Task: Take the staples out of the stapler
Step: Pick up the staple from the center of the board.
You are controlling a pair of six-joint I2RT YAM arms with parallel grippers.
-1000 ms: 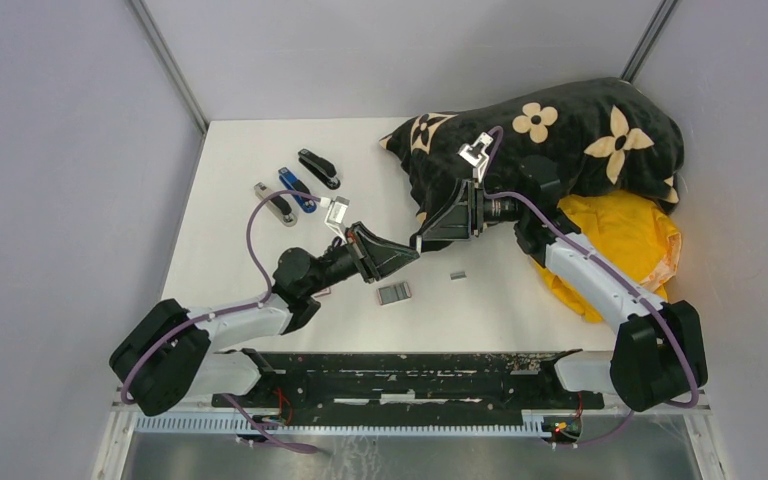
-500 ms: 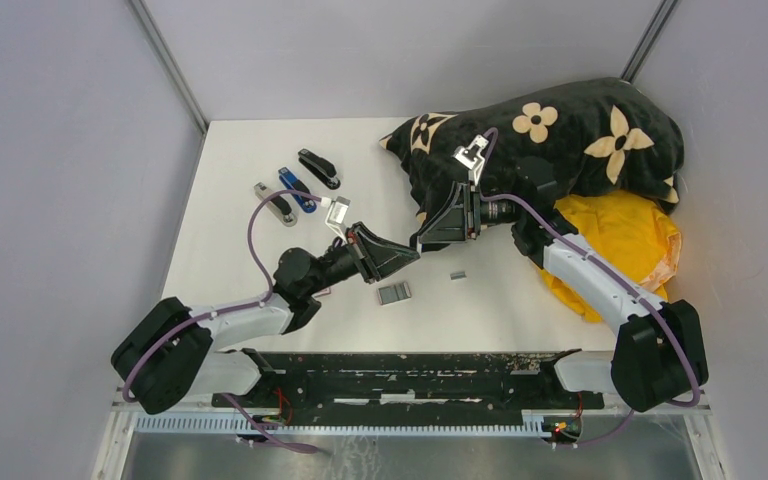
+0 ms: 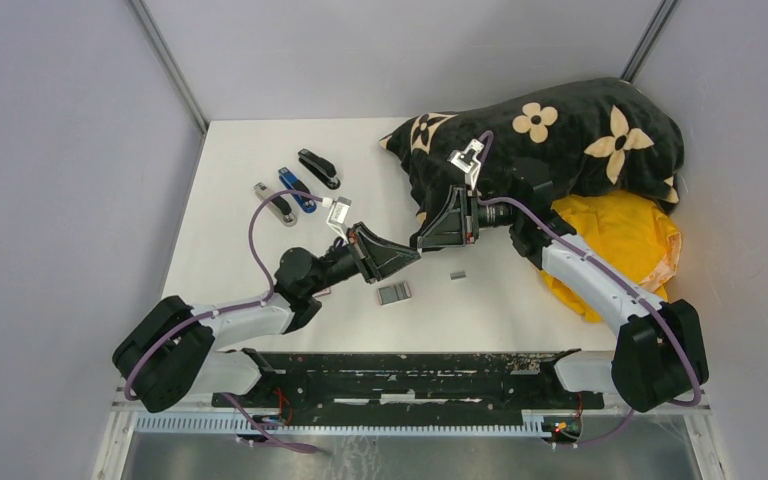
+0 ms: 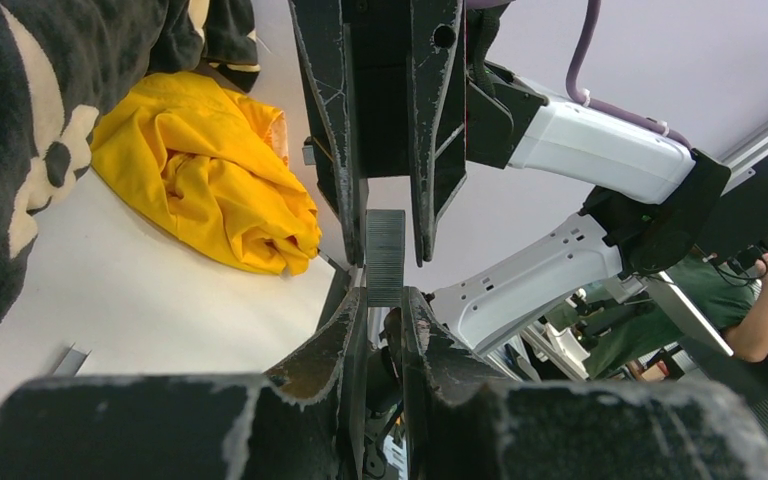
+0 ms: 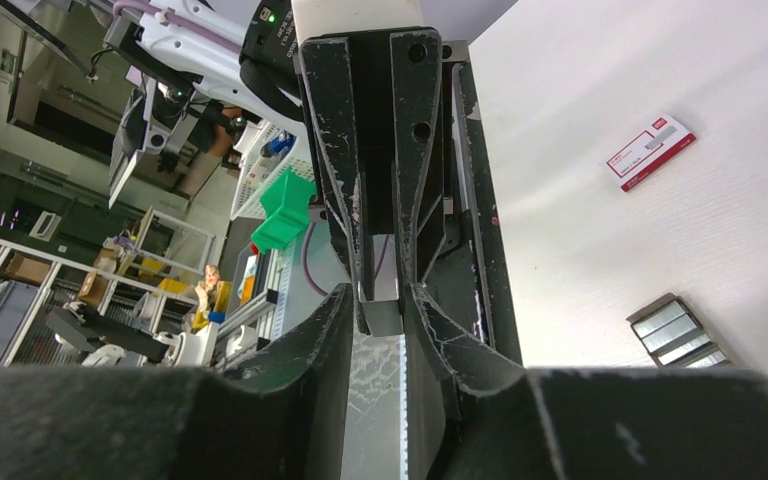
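A short grey ribbed strip of staples (image 4: 385, 255) hangs in the air between both grippers, which meet tip to tip above the table's middle. My left gripper (image 4: 385, 296) (image 3: 411, 251) is shut on the strip's near end. My right gripper (image 5: 380, 297) (image 3: 421, 243) comes in from the opposite side, its jaws closing around the far end of the strip (image 5: 381, 305) but not yet gripping it. More staples (image 3: 394, 293) lie flat on the table below, with a small piece (image 3: 457, 274) to their right. A black stapler (image 3: 318, 168), a blue stapler (image 3: 297, 190) and a grey stapler (image 3: 274, 203) lie at the back left.
A black flower-print cloth (image 3: 560, 140) and a yellow cloth (image 3: 620, 245) are heaped at the back right, beside the right arm. A small white-and-red box (image 5: 650, 152) lies on the white table (image 3: 230, 250) near the loose staples.
My right gripper's jaws have narrowed around the strip's far end but are not yet shut on it, and that arm has edged slightly left. The left arm and its grip are unchanged.
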